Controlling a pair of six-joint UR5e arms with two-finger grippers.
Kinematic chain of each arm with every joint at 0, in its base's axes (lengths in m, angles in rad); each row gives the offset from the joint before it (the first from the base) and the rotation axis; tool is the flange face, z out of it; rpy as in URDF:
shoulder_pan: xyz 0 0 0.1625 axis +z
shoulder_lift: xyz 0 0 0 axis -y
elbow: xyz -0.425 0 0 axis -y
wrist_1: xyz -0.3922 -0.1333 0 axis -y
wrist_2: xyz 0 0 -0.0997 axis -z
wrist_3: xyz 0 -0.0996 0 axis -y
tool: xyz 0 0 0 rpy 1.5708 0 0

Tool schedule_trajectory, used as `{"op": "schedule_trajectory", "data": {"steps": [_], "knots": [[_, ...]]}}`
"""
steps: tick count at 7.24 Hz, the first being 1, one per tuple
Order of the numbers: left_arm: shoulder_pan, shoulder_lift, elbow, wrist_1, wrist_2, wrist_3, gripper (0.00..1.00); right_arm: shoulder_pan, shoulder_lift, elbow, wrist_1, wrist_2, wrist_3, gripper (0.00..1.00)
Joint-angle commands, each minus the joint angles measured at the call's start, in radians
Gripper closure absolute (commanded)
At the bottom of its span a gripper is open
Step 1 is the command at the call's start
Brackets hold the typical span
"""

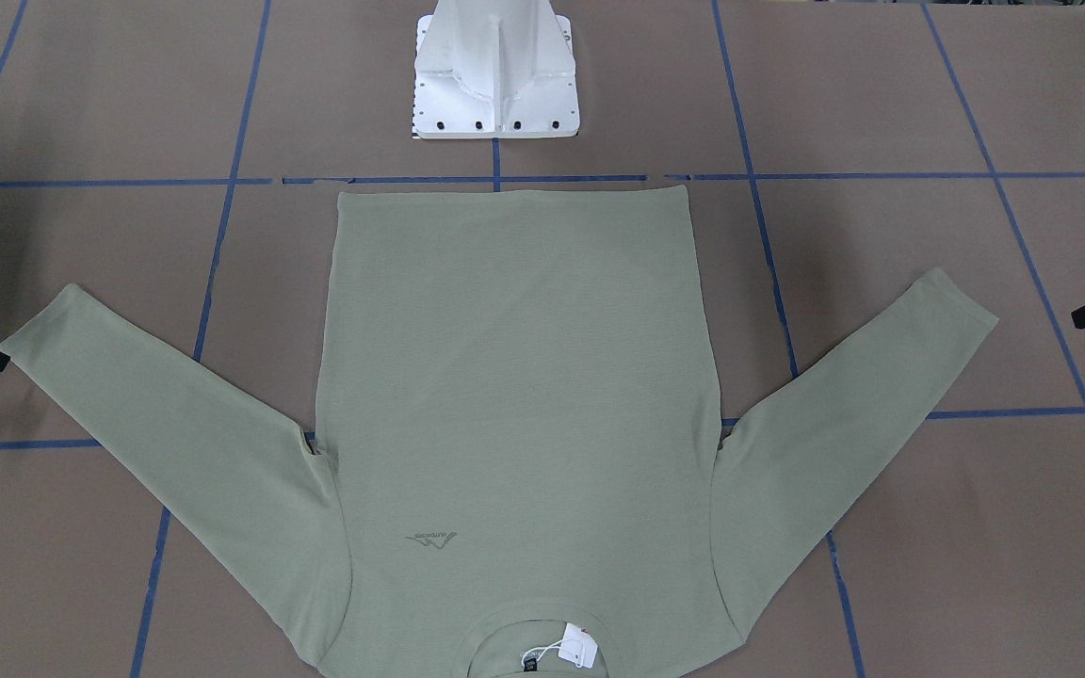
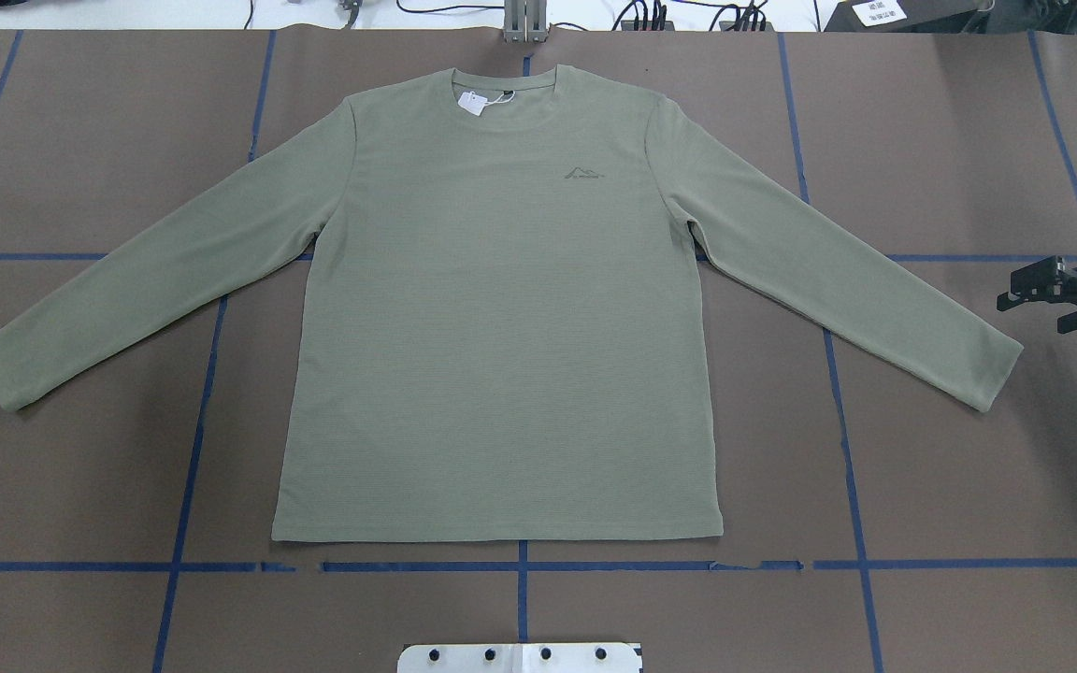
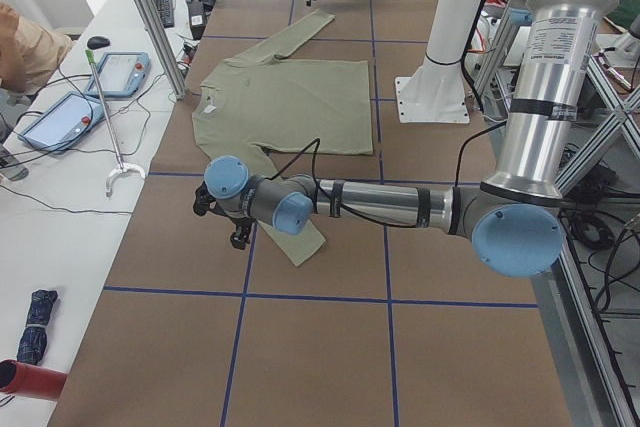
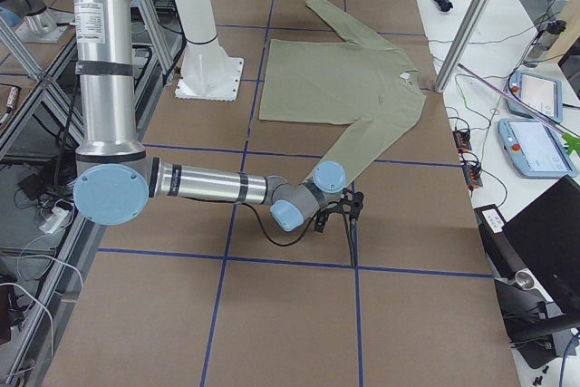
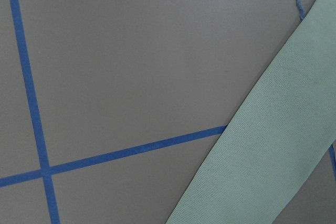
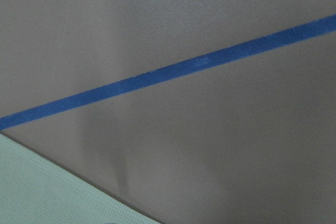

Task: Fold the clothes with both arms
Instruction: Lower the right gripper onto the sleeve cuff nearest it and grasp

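Overhead, a cuff (image 2: 992, 374) of the shirt (image 2: 501, 327) is logged at 7 o'clock from the nearer right gripper (image 2: 1053, 297), sleeve axis running 10-to-4; nothing is gripped, and the claw is wide open.

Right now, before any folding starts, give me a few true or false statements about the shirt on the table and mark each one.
1. The shirt lies flat, front side up, with its chest logo showing. True.
2. The collar is the part nearest the robot's base. False: the hem is nearest the base, and the collar is on the far side.
3. A white tag hangs at the collar. True.
4. One sleeve is already folded across the chest. False: both sleeves lie spread out to the sides on the table.
5. Blue tape lines cross the table. True.
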Motion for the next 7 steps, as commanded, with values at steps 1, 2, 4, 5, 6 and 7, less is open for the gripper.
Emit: {"op": "schedule_trajectory", "data": {"steps": [1, 2, 4, 5, 6, 7], "knots": [[0.000, 0.000, 0.001, 0.000, -0.001, 0.000, 0.00, -0.027, 0.004, -0.012, 0.010, 0.004, 0.068, 0.13], [0.000, -0.001, 0.001, -0.002, -0.001, 0.000, 0.00, -0.030, 0.002, -0.012, 0.010, 0.004, 0.068, 0.15], [0.000, 0.000, 0.004, 0.000, -0.001, -0.001, 0.00, -0.038, -0.007, -0.011, 0.025, 0.007, 0.071, 0.25], [0.000, 0.000, 0.004, 0.000, -0.001, -0.001, 0.00, -0.038, -0.010, -0.011, 0.027, 0.010, 0.071, 0.52], [0.000, 0.000, 0.005, 0.000, -0.001, -0.001, 0.00, -0.039, -0.010, -0.011, 0.029, 0.011, 0.071, 0.62], [0.000, 0.000, 0.005, 0.000, -0.001, -0.001, 0.00, -0.041, -0.010, -0.008, 0.029, 0.014, 0.071, 0.77]]}}
